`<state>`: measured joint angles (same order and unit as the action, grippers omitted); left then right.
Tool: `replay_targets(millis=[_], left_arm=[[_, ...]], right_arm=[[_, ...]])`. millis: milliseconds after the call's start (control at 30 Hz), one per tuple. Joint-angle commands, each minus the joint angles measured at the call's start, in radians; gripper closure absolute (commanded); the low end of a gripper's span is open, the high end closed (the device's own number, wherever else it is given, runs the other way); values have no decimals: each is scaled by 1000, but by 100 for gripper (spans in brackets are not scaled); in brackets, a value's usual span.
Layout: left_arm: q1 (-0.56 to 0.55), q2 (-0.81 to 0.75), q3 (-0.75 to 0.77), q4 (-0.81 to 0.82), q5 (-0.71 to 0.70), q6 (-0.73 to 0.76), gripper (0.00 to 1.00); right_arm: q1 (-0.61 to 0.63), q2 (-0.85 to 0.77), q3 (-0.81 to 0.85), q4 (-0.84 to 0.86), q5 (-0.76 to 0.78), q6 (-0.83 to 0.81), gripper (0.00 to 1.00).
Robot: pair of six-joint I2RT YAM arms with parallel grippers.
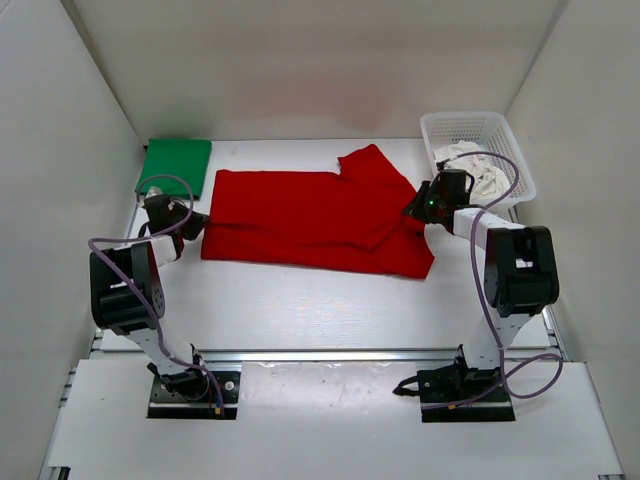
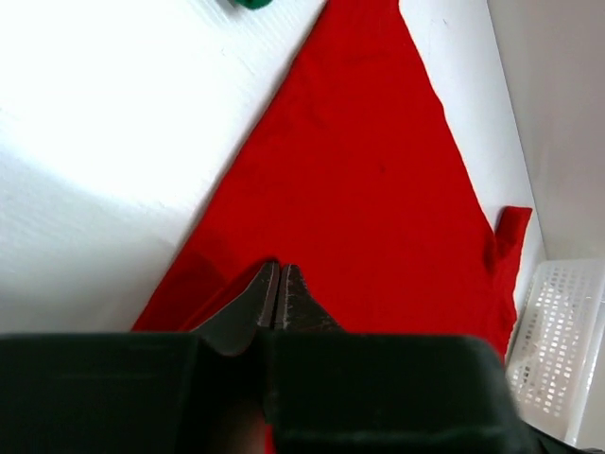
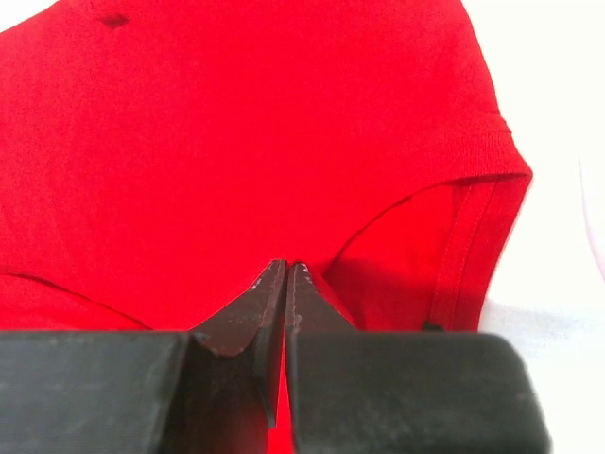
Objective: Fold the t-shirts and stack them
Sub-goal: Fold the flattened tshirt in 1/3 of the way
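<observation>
Top external: red shirt (image 1: 300,215) lies spread across mid-table (image 1: 320,300), one sleeve sticking out at its 1 o'clock corner. Left gripper (image 1: 200,222) sits at the shirt's 9 o'clock edge, right gripper (image 1: 412,212) at its 3 o'clock edge. Wrist views: both grippers have jaws together, tips down at the red cloth; cannot tell whether cloth is pinched between them. Right wrist shows a hemmed sleeve just beside the tips. Green shirt (image 1: 176,165), folded flat, at the table's 10 o'clock. Off-white shirt (image 1: 480,170) bunched in basket (image 1: 470,118) at 2 o'clock.
</observation>
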<state>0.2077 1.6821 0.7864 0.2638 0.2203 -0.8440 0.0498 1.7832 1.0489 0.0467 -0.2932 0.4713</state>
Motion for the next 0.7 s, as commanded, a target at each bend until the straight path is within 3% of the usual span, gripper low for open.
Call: replay_targets(millis=[0, 67, 133, 167, 200, 300, 367, 500, 600, 667], left_arm=[[10, 30, 42, -20, -4, 31, 88], [10, 31, 30, -9, 22, 22, 77], [15, 8, 19, -1, 19, 16, 52], [21, -10, 10, -5, 14, 17, 50], [27, -25, 1, -18, 7, 16, 49], [38, -134, -59, -41, -15, 19, 61], [44, -203, -123, -35, -22, 7, 66], [42, -338, -292, -18, -18, -13, 68], [62, -383, -387, -18, -1, -7, 63], [68, -386, -414, -6, 7, -1, 57]], right_arm=[[-5, 7, 39, 62, 2, 3, 100], [-10, -2, 39, 64, 0, 0, 95], [-13, -27, 43, 67, -3, 6, 89], [-14, -50, 33, 64, 5, 10, 85], [-18, -80, 28, 62, -3, 13, 82], [-24, -189, -61, 70, 9, 35, 67], [-30, -281, -160, 113, 28, 53, 67], [-34, -473, -401, 183, 37, 95, 100], [-48, -568, -515, 151, 39, 89, 100], [-48, -623, -579, 136, 63, 87, 92]])
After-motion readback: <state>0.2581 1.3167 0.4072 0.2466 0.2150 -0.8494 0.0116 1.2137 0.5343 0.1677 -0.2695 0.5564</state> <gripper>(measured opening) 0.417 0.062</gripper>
